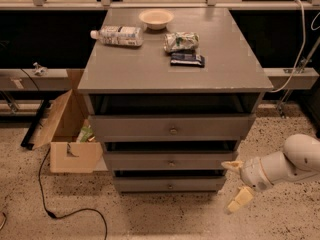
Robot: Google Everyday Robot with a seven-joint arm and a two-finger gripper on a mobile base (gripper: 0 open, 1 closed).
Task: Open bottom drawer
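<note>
Camera view: grey bottom drawer [150, 185] (knobbed), tool [233, 185] beside.

We log grey wooden bottom drawer [145, 185], lowest of three under grey flat surface [150, 71]. White two-finger gripper [236, 183] just right of it. On surface: pale round bowl [156, 18] behind, clear plastic bottle [117, 35] left, crinkled foil bag [181, 41] right. Brown cardboard box [70, 144] left of drawers.

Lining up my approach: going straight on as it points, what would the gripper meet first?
The gripper, low right of the cabinet, would likely meet the right end of the bottom drawer, not its knob; depth unclear.
</note>
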